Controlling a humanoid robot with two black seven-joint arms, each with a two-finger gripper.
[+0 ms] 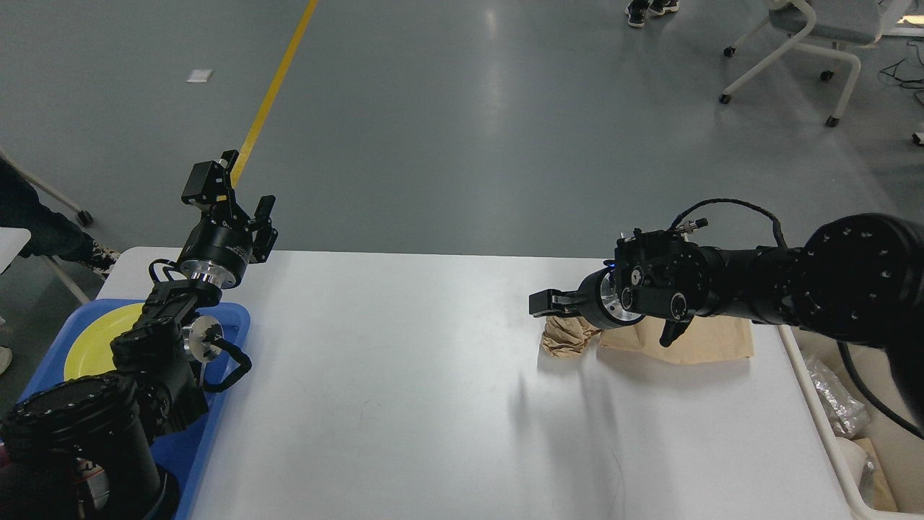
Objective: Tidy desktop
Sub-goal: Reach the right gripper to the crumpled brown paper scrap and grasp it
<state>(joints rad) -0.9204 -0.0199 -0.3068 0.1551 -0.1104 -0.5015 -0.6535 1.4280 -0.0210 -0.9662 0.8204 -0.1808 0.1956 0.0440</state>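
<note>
You are looking down at the desktop [404,404], which is stretching across most of the lower view, white and slightly glossy. Your left arm is coming in over the blue tray [216,433] at the table's left edge, where a yellow plate [94,347] is lying partly hidden behind the arm. The left gripper [242,195] is pointing up and away beyond the far table edge, its fingers standing apart with nothing between them.

Your right arm is reaching in from the right, low over the far right part of the table. The right gripper [548,302] is pointing left and hanging directly over a crumpled wad of brown paper [567,338]; you cannot tell how far its fingers are parted, or whether they are touching the wad. Just beside the wad, a flat brown paper bag [711,339] is lying on the table, partly under the arm. A cream bin [830,440] is sitting at the table's right edge, holding clear wrappers [834,401].
</note>
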